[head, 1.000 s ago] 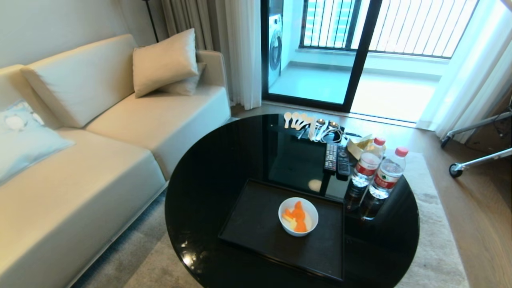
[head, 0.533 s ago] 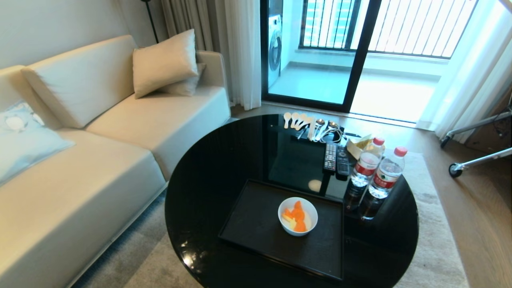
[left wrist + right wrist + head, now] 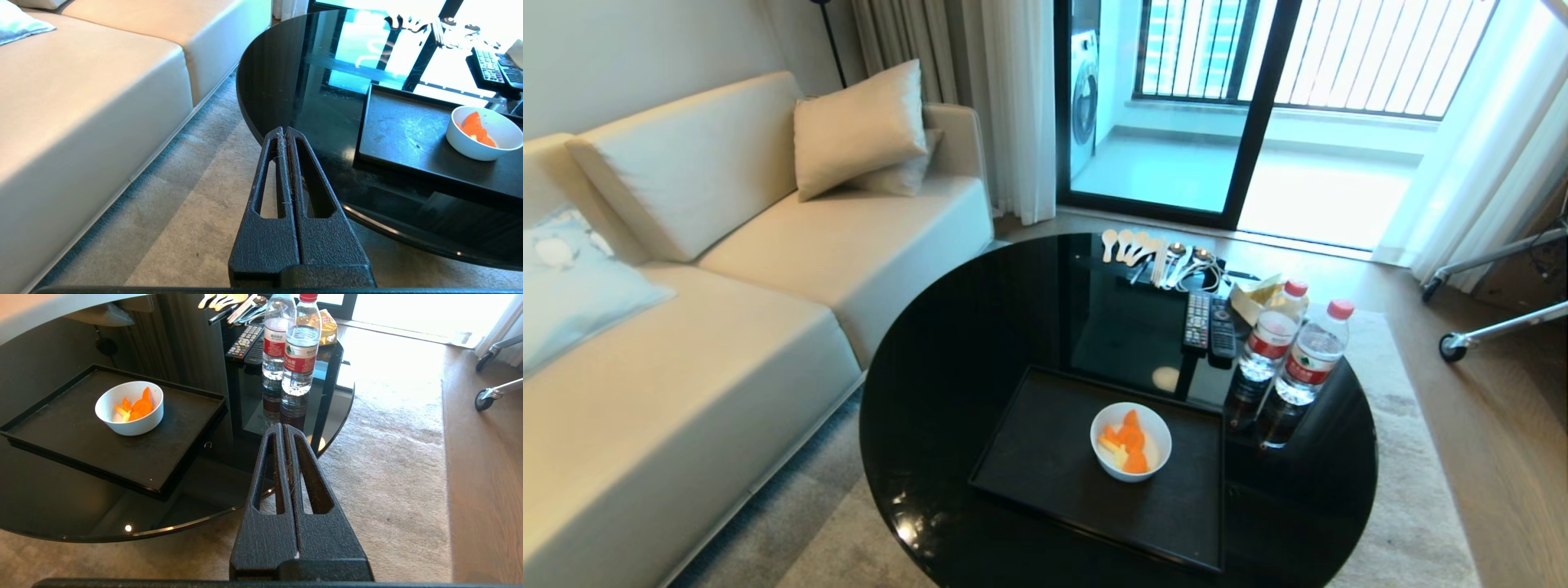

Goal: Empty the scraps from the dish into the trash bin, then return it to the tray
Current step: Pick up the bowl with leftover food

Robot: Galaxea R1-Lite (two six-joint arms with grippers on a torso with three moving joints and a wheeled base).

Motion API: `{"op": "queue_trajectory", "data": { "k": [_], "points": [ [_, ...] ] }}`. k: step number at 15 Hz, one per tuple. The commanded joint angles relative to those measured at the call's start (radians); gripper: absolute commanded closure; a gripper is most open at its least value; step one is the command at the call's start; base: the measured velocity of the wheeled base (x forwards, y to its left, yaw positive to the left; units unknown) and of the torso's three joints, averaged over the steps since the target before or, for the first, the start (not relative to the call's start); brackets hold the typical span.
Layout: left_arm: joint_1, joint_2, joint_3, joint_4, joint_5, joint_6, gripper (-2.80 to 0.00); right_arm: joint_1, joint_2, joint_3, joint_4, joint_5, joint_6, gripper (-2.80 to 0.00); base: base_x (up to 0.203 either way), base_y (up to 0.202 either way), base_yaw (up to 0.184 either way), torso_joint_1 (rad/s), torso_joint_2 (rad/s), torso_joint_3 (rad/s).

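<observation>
The dish [image 3: 1131,442] sits upright on the tray [image 3: 1045,465], toward its 3 o'clock side, holding the scraps [image 3: 1128,444]. The tray lies at 6 o'clock on the round bench [image 3: 956,359]. Left claw [image 3: 283,131] and right claw [image 3: 282,427] are both pressed together, empty, short of the bench edge.

Scraps [image 3: 1128,443] in dish [image 3: 1131,442] on tray [image 3: 1045,457], bottles [image 3: 1290,359] right.
</observation>
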Motion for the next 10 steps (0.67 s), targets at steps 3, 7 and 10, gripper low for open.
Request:
{"op": "queue_trajectory", "data": {
  "k": [3,7,10],
  "points": [
    [0.0,0.0,0.0,0.0,0.0,-0.001,0.0,0.0,0.001,0.0,0.002,0.001,-0.007,0.0,0.0,0.0,0.0,0.0,0.0,0.0],
    [0.0,0.0,0.0,0.0,0.0,-0.001,0.0,0.0,0.001,0.0,-0.001,-0.001,0.013,0.0,0.0,0.0,0.0,0.0,0.0,0.0],
    [0.0,0.0,0.0,0.0,0.0,-0.001,0.0,0.0,0.001,0.0,-0.003,-0.024,0.042,0.0,0.0,0.0,0.0,0.0,0.0,0.0]
  ]
}}
